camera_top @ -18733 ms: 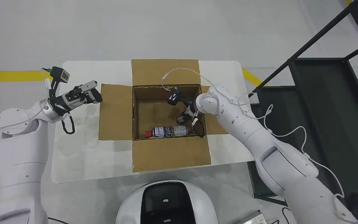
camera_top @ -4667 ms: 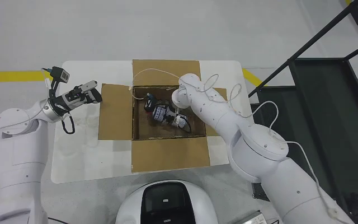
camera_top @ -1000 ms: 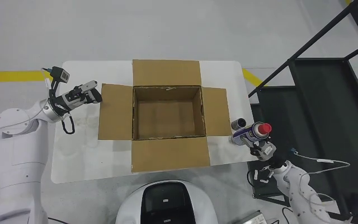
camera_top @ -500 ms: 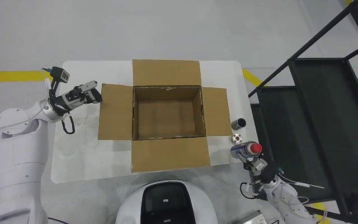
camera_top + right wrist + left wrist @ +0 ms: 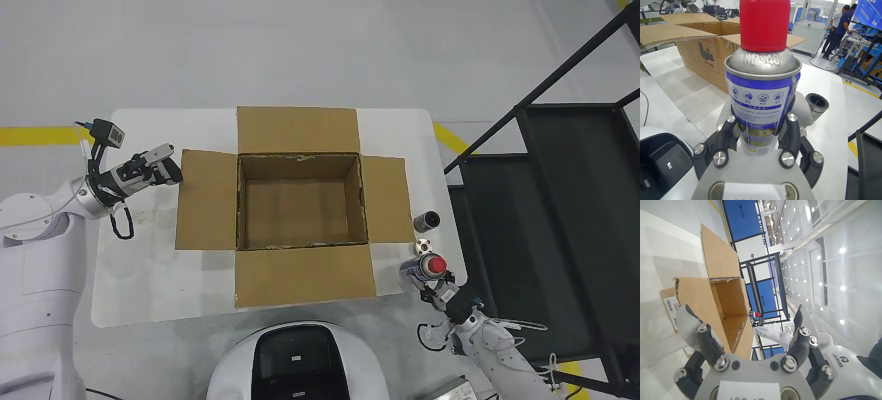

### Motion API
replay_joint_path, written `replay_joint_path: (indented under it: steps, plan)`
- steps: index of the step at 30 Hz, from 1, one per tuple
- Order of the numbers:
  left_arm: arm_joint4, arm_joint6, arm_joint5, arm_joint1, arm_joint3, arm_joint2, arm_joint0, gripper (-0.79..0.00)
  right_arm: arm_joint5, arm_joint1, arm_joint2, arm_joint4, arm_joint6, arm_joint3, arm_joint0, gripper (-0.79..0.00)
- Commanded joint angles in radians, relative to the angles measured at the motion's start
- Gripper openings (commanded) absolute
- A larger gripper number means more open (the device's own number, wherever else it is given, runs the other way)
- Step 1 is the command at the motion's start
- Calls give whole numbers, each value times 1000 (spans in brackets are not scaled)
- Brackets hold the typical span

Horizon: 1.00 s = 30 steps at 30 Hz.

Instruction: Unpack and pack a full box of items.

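Pulled spray can (image 5: 432, 266) out of box (image 5: 298, 131).
Carried in right gripper (image 5: 762, 125) to table (image 5: 150, 285) edge, 4 o'clock of box, upright.

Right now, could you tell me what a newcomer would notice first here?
The red-capped spray can, held in the right gripper with jaws shut, over the table's front right corner. Then the open cardboard box mid-table, with a metal sleeve beside its right flap.

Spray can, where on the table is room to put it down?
Bare table lies left of the box, toward the near-left corner. The strip right of the box is crowded by the metal cylinder and small disc.
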Motion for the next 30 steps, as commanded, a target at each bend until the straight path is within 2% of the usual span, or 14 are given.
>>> replay_joint_path:
  steps: [1,11,12,14,15,16,17,18,24,30]
  plan:
    - [0,0,0,0,0,0,0,0,2,-5,-12,6,-2,20,18,-785]
    - [0,0,0,0,0,0,0,0,-20,-29,-73,34,16,106,91,-785]
    - [0,0,0,0,0,0,0,0,-18,-31,-78,36,14,113,96,-779]
    - [0,0,0,0,0,0,0,0,-24,-35,-85,46,6,126,103,-717]
    - [0,0,0,0,0,0,0,0,-25,-36,-89,48,3,132,107,-631]
    - [0,0,0,0,0,0,0,0,-24,-37,-91,50,-1,139,109,-446]
    - [0,0,0,0,0,0,0,0,-23,-38,-94,52,-5,145,112,-105]
    - [0,0,0,0,0,0,0,0,-23,-38,-96,53,-9,152,113,0]
    - [0,0,0,0,0,0,0,0,-1,-28,-100,68,-38,151,92,0]
    - [0,0,0,0,0,0,0,0,36,3,-91,70,-75,108,36,0]
